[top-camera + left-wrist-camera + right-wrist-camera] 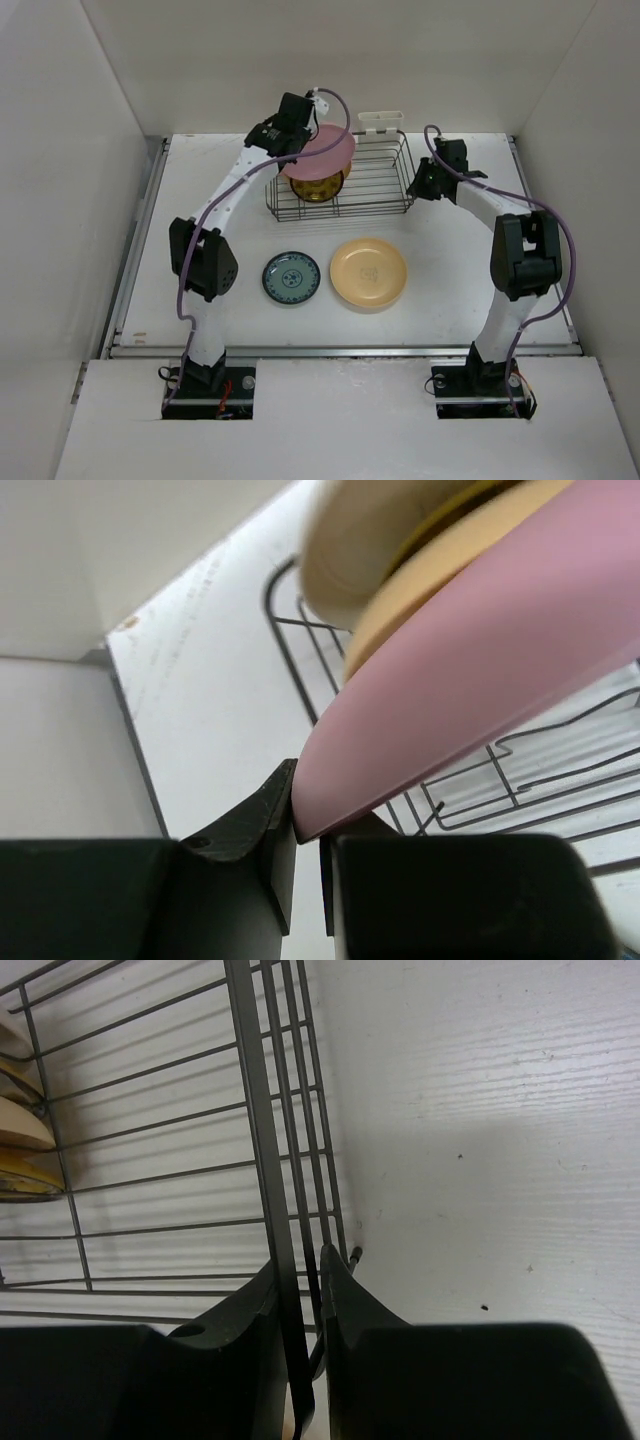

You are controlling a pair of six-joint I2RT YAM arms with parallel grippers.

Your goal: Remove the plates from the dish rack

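Pink plate (480,670) rim is pinched btw left gripper (308,815) jaws, plate extending above them. Dish rack (252,1110) side wire is clamped btw right gripper (310,1270) jaws. Step: lift-out. Next, likely: rack to be released by right gripper.

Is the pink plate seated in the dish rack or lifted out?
Lifted: the left gripper pinches the pink plate by its rim, holding it tilted above the dish rack wires.

The top view looks down from the near side on the table (440,300). The wrist views sit close: left at the pink plate (480,670), right at the rack (257,1160) wall. All share the rack.
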